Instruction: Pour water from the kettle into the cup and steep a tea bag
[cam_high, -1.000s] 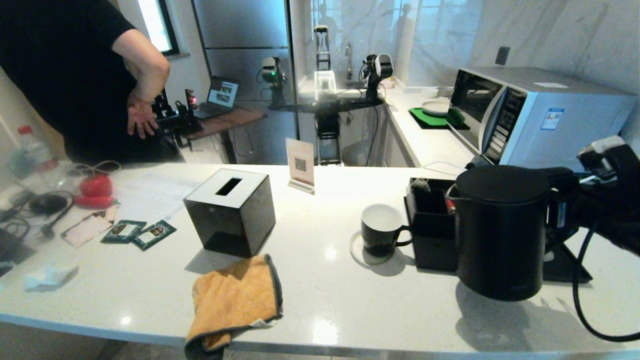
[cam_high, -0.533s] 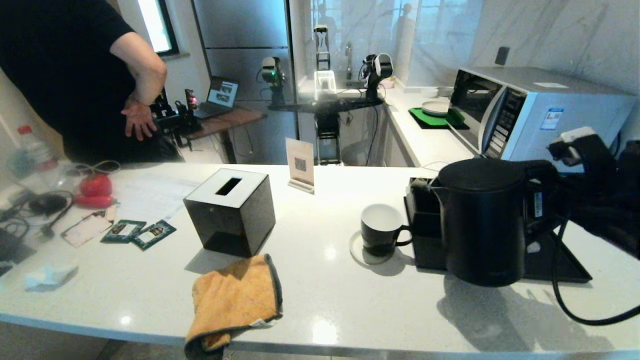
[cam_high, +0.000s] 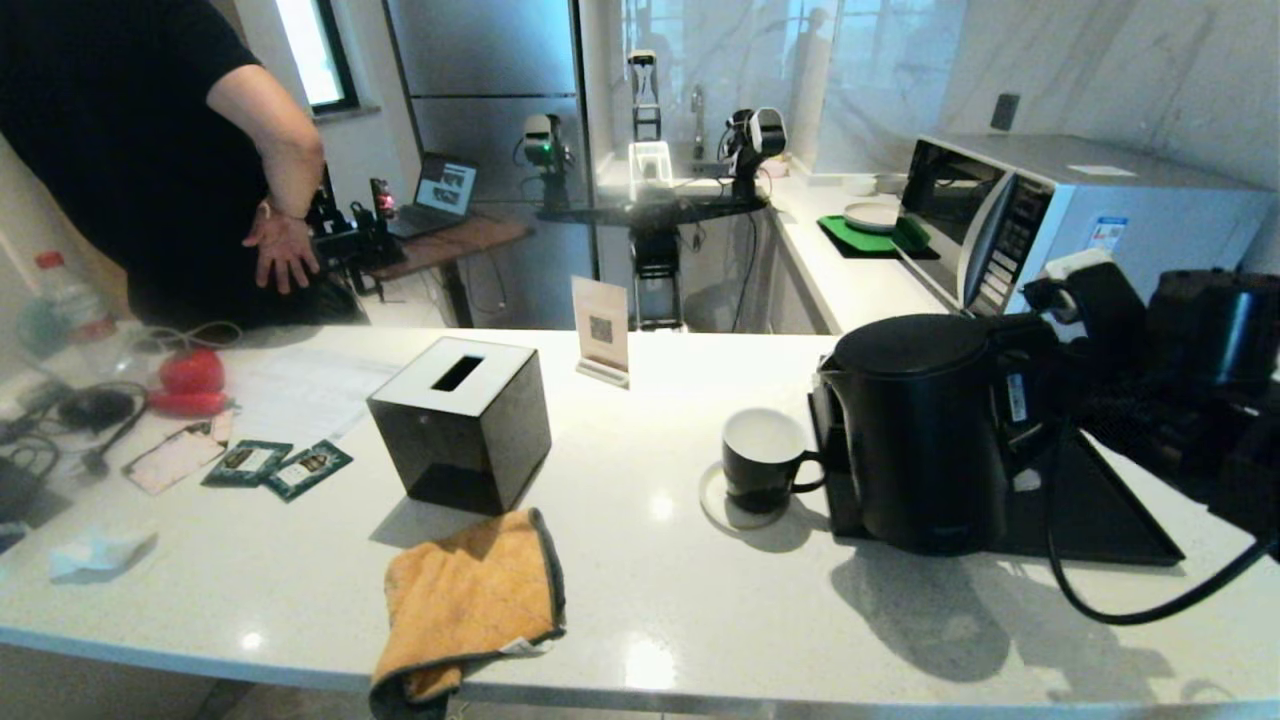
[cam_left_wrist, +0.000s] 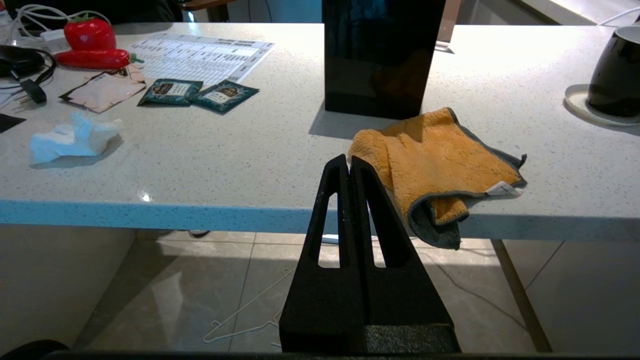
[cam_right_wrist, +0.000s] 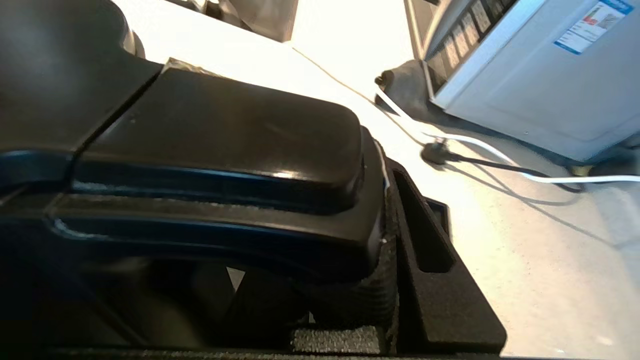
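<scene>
Right claw (cam_right_wrist: 385, 270) clamped on the handle of the kettle (cam_high: 925, 435), held upright beside the cup (cam_high: 762, 460). Left claw (cam_left_wrist: 350, 167), fingers together, is held higher than the white tabletop (cam_high: 650, 590); a microwave (cam_high: 1060, 225) stands behind.

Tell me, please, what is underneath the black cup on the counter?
The cup stands on a small round white coaster, whose rim shows around its base. The coaster lies on the white counter. The coaster's middle is covered by the cup.

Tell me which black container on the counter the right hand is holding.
The kettle, gripped by its handle in the right hand. The cup and the black tissue box stand untouched.
</scene>
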